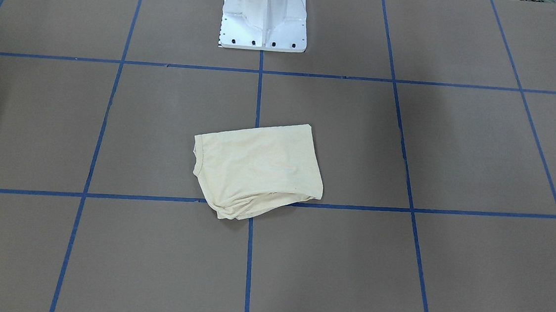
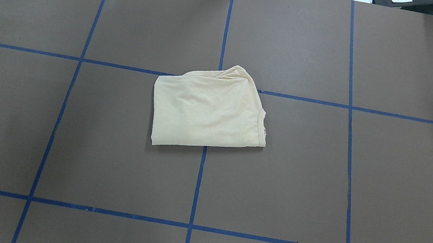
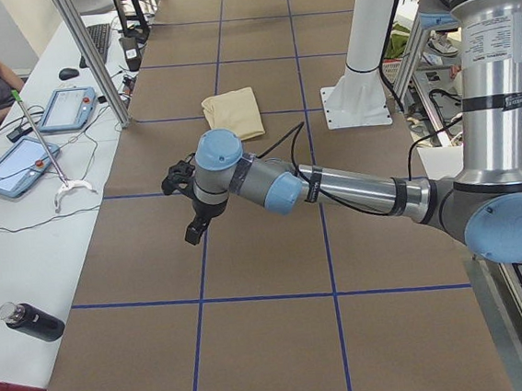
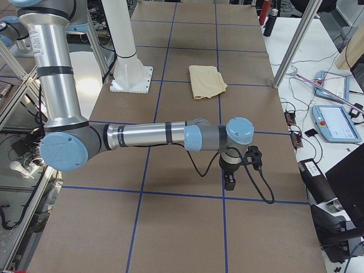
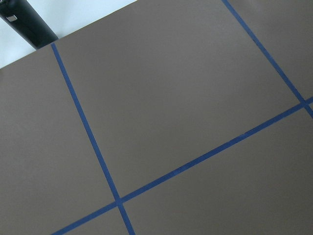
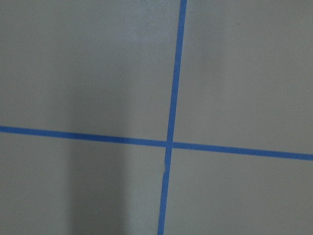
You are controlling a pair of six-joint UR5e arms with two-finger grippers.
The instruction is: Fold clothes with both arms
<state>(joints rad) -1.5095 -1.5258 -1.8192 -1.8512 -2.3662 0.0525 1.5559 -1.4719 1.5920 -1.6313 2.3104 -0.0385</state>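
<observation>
The pale yellow T-shirt lies folded into a compact, roughly rectangular bundle at the table's middle, over a crossing of blue tape lines. It also shows in the front-facing view and both side views. Its neck rim shows at one short edge; the print is hidden. My left gripper hangs far from the shirt, near the table's left end, seen only in the left side view. My right gripper hangs near the right end, seen only in the right side view. I cannot tell whether either is open or shut. The right wrist view shows only table; the left one also shows a black bottle on the white bench.
The white pedestal base stands at the robot's edge of the brown table, which has a blue tape grid. An operators' bench with tablets, a black bottle and frame posts runs along the far side.
</observation>
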